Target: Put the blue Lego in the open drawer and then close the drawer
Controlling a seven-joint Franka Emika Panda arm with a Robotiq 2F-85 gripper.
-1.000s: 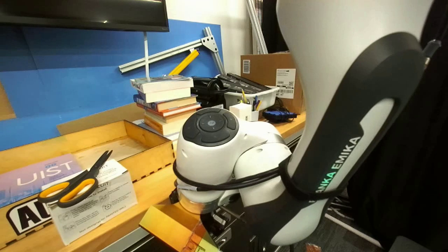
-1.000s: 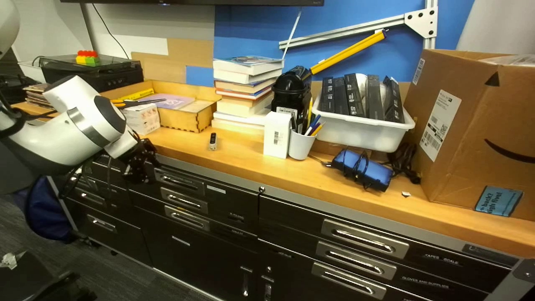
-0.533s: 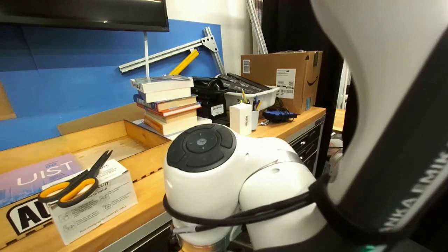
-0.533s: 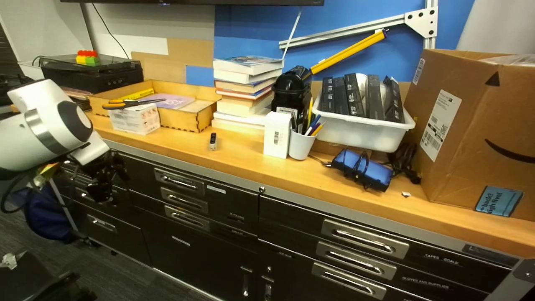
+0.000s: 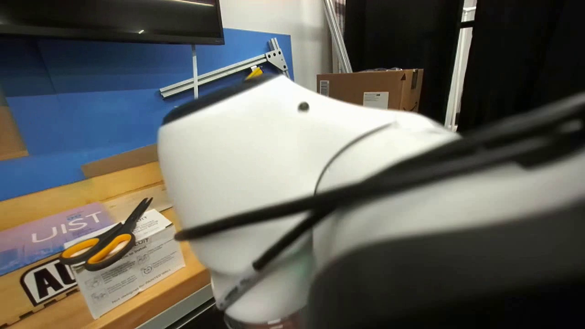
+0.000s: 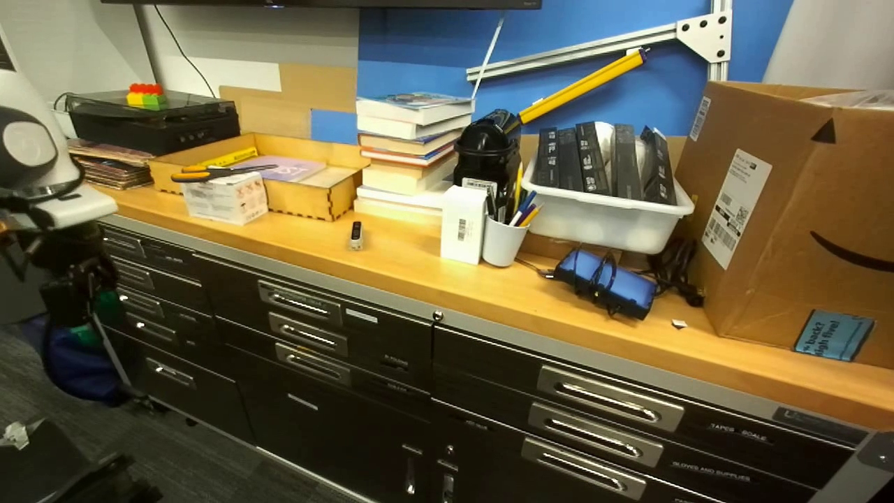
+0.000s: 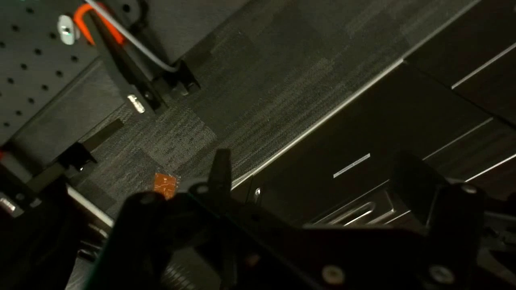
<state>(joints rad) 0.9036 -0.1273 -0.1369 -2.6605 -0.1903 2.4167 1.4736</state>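
Note:
The blue Lego is out of view or hidden in all views. The dark cabinet drawers (image 6: 377,321) under the bench look flush and shut in an exterior view; I cannot tell which is the task's drawer, and no open drawer shows. My gripper (image 6: 75,297) is at the far left in that view, in front of the cabinet and below the bench top. In the wrist view my gripper (image 7: 316,165) has its two dark fingers wide apart with nothing between them. Beyond them lie the floor and a cabinet front with a silvery handle (image 7: 358,211).
The wooden bench (image 6: 405,269) carries a white box (image 6: 227,201) with yellow-handled scissors (image 6: 192,175), a wooden tray (image 6: 300,202), books (image 6: 412,168), a small dark block (image 6: 356,236) and a blue device (image 6: 606,279). An orange scrap (image 7: 165,185) lies on the floor.
The arm and gripper have moved away from the cabinet, leftward in an exterior view. In an exterior view the arm has come closer and covers the books; that whole picture has shifted slightly.

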